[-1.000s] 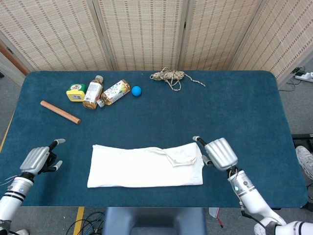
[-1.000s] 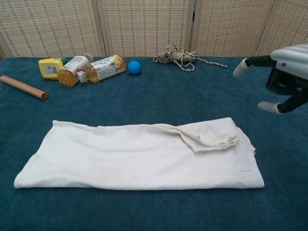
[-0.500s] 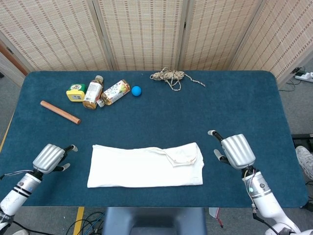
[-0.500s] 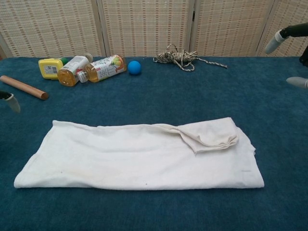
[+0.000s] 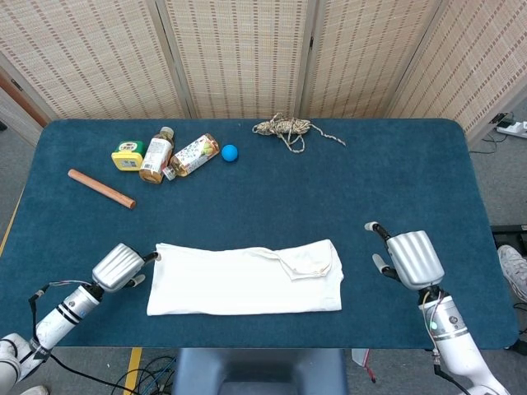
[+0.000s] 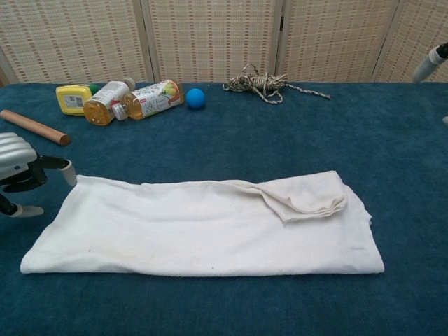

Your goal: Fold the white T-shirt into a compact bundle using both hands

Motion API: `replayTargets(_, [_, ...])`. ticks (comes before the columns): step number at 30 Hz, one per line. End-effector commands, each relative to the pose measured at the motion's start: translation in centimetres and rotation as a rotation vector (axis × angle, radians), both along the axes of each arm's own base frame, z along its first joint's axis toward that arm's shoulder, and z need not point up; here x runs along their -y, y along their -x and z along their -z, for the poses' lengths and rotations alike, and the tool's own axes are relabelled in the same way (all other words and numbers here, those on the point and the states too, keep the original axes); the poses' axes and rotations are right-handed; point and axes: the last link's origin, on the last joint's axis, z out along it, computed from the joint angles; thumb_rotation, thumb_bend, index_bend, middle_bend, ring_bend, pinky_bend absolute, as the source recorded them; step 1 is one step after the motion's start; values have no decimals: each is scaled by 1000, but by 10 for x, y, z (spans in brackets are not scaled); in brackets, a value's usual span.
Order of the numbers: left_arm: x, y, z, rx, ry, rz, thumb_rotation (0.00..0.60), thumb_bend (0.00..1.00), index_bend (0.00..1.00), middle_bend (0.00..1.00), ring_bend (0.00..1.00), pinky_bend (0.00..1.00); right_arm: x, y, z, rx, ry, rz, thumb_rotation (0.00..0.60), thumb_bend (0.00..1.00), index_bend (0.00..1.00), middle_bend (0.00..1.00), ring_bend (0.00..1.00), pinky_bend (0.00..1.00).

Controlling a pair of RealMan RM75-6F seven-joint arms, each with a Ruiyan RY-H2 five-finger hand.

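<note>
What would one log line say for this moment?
T-shirt: flat strip | left hand: at its left edge | right hand: apart, right

The left hand [image 5: 120, 267] seems to touch the folded T-shirt's [image 5: 245, 278] left edge; the right hand [image 5: 409, 258] hovers apart.

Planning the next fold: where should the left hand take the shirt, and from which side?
Probably the shirt's left short edge, near its far corner, coming from the left. The left hand is already beside that corner, and the long flat strip folds end to end.
</note>
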Motion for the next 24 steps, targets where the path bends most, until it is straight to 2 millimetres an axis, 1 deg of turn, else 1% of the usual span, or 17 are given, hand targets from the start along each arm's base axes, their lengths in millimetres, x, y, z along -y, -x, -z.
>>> replayTargets(1, [0,-2,10,-3,14,25,600,241,392,937,861,934,-1,2,-2,1,6,7,600,332,277,948,931,1000])
replayTargets(11, [4,6,15,-21,28,14,600,241,388,937,860,934,-2,4,-1,2,5,13,600,332,283,948,931,1000])
replayTargets(24, [3,-7,31,14,54,26,600,241,384,937,860,934,-3,10,-1,1,18,21,600,332,290,948,931,1000])
